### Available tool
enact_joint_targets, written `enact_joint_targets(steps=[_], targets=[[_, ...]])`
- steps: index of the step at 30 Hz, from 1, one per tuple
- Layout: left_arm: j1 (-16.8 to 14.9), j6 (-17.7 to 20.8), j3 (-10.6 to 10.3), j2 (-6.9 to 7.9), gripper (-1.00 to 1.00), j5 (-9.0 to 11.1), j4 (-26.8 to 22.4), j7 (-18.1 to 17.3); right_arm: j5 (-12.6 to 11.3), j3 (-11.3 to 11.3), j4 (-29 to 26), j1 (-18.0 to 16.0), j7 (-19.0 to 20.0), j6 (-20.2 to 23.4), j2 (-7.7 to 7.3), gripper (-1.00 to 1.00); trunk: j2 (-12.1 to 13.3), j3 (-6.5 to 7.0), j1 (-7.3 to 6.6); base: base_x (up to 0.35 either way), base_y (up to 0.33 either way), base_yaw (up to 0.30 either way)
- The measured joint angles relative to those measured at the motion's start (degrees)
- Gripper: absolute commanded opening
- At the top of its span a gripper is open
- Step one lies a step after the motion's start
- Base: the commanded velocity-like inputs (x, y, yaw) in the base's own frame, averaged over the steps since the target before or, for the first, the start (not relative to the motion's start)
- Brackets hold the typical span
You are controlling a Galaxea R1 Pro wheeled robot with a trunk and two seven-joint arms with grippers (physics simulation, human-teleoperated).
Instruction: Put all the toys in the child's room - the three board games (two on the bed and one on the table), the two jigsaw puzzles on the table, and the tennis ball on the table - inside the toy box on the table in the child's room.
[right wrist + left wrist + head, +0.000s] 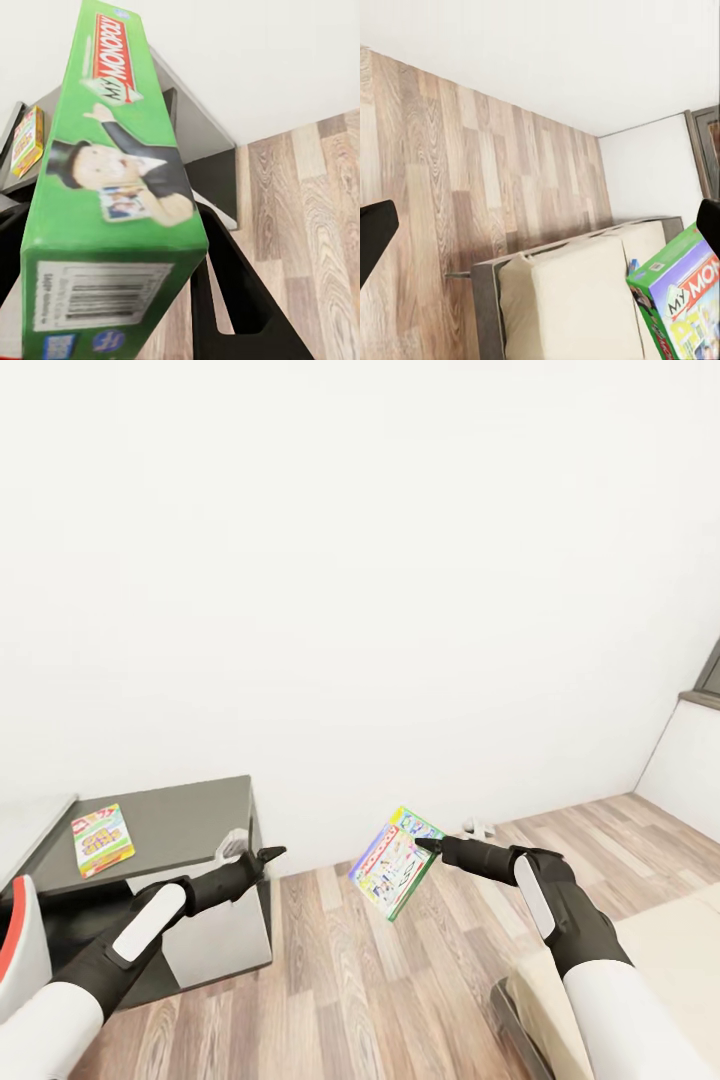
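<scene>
Green-edged Monopoly box (pixel 395 862) is clamped in your right gripper (pixel 432 846), held tilted above the wood floor (pixel 400 980) beside the bed (pixel 660 950). Your left gripper (pixel 268 854) has its fingers spread, holding nothing, near the dark cabinet (pixel 180 825) where the Skip-Bo box (pixel 102 839) lies flat.

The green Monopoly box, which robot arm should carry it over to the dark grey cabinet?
Right. The right gripper already holds the green-edged Monopoly box in the air over the wood floor. The left gripper is open and empty near the dark grey cabinet.
</scene>
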Motion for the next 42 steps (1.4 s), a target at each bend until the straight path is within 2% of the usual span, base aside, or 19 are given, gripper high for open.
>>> enact_joint_targets(steps=[4,8,9,10,16,17,18,20,21,22,25,26,28,33,42], targets=[[0.0,2.04,1.54,0.09,1.0,-0.01,-2.31,0.2,0.08,0.01,-0.01,-0.04,-0.24,0.25,0.02,-1.0,0.0,0.05,0.0,0.032,0.0,0.0],[-0.01,6.74,5.18,0.14,1.0,0.0,-6.28,1.06,0.14,0.03,0.0,-0.4,-1.81,2.3,0.06,-1.0,0.0,0.07,0.0,0.016,0.0,0.0],[0.0,6.77,5.22,0.14,1.0,-0.04,-6.32,1.07,0.02,0.03,0.0,-0.4,-1.82,2.36,0.06,-1.0,0.0,0.07,0.01,0.01,0.0,0.0],[-0.01,7.71,6.48,0.15,1.0,-0.01,-7.52,1.59,0.07,0.02,0.0,-0.61,-2.49,2.94,0.08,-1.0,0.0,0.08,0.01,0.008,0.0,0.0],[-0.01,12.7,14.17,0.24,1.0,0.23,-13.83,7.65,-0.96,0.01,-1.0,-2.7,-5.96,5.11,0.09,-1.0,-0.01,0.1,0.0,0.004,0.0,-0.01],[-0.01,12.73,14.2,0.23,1.0,0.19,-13.88,7.69,-0.93,0.03,-1.01,-2.7,-5.99,5.14,0.09,-1.0,0.0,0.09,0.01,0.002,0.0,-0.043],[-0.01,13.66,15.25,0.25,1.0,0.31,-15.37,8.64,-1.13,0.0,-1.99,-2.95,-6.22,5.24,0.09,-1.0,0.0,0.1,0.01,0.002,0.0,-0.054],[-0.01,15.83,17.34,0.27,1.0,0.22,-18.58,10.52,-2.43,-0.01,-4.77,-3.32,-6.63,5.7,0.09,-1.0,-0.01,0.1,0.0,0.001,0.0,-0.059],[-0.01,15.87,17.37,0.27,1.0,0.17,-18.63,10.55,-2.31,0.02,-4.81,-3.31,-6.67,5.71,0.09,-1.0,0.0,0.09,0.0,0.001,0.0,-0.067],[-0.01,16.9,18.38,0.28,1.0,0.1,-19.98,11.62,-2.59,-0.01,-6.12,-3.44,-6.78,5.97,0.09,-1.0,0.01,0.1,0.01,0.001,0.0,-0.081],[-0.02,19.62,22.37,0.34,1.0,0.08,-23.42,16.96,-5.21,-0.01,-9.69,-3.73,-7.23,9.22,0.09,-1.0,-0.01,0.16,0.0,0.0,0.0,-0.133],[-0.02,19.64,22.4,0.34,1.0,0.1,-23.44,17.01,-4.81,-0.01,-9.7,-3.73,-7.25,9.15,0.08,-1.0,0.0,0.19,0.01,0.0,0.0,-0.154],[-0.02,20.36,23.75,0.34,1.0,0.8,-24.3,19.46,-5.78,-0.03,-10.58,-3.81,-7.36,10.65,0.09,-1.0,-0.01,0.27,0.0,0.0,0.0,-0.166],[-0.02,21.13,25.25,0.41,1.0,2.06,-25.24,22.22,-6.34,-0.06,-11.51,-3.89,-7.47,12.13,0.08,-1.0,0.0,0.49,0.0,0.0,0.0,-0.147],[-0.01,21.52,26.03,0.98,1.0,2.76,-25.68,23.64,-7.26,-0.07,-11.98,-3.93,-7.51,13.04,0.09,-1.0,0.0,0.66,0.01,0.0,0.0,-0.028]])
